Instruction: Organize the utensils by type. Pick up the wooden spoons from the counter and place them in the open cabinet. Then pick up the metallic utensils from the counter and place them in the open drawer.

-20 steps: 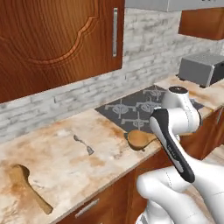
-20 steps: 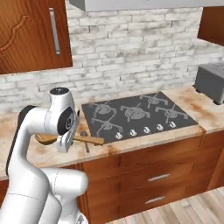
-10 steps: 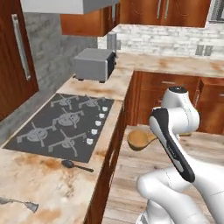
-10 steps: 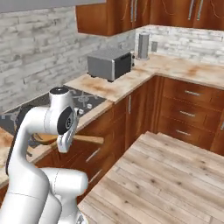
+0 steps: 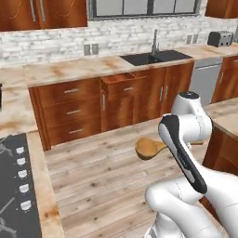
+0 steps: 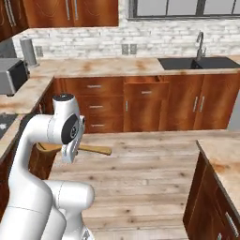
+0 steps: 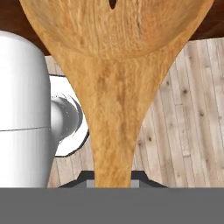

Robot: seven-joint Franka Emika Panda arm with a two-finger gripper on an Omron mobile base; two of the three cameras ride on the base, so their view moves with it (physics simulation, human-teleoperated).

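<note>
- The pincer [image 7: 113, 177] pinches a wooden spoon [image 7: 114, 87] by its handle, fingers pressed against the narrow neck below the bowl.
- From the left base camera, the spoon's round bowl [image 5: 149, 148] sticks out left of the white arm, level, above the plank floor [image 5: 102, 181].
- From the right base camera, the handle [image 6: 93, 150] points right from behind the arm.
- Far across the floor, a bench [image 6: 108, 67] with a dark sink [image 6: 206, 63] carries a slightly pulled-out drawer [image 6: 146, 87].
</note>
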